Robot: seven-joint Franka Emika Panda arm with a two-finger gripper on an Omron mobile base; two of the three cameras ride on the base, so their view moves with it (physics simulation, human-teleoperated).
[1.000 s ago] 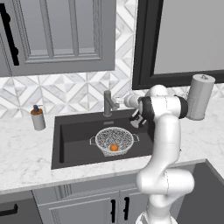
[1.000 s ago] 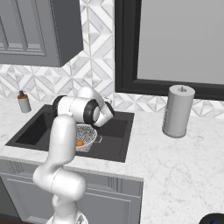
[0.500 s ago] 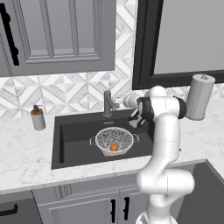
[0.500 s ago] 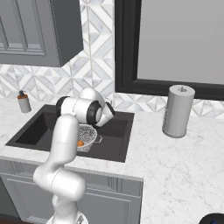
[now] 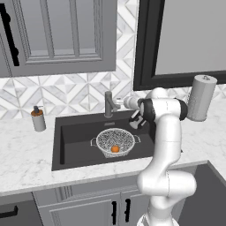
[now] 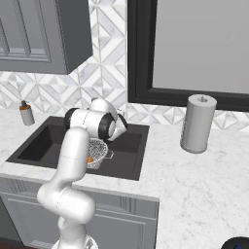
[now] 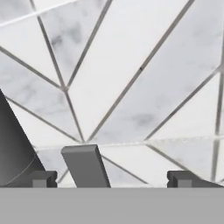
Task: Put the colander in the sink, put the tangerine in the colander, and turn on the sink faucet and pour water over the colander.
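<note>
Colander (image 5: 115,142) upright in black sink (image 5: 75,132), right of centre; tangerine (image 5: 114,149) inside colander. Faucet (image 5: 108,104) at sink's back rim. Gripper (image 7: 112,178) jaws spread wide, empty, facing tiled backsplash (image 7: 131,78); faucet lever (image 7: 85,166) between fingertips.

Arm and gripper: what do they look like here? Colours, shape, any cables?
Glossy white arm of rounded tube links with dark grey joint bands. The gripper is dark at the end of a white wrist; its two small square tips are dark grey. No cables or markings visible.
</note>
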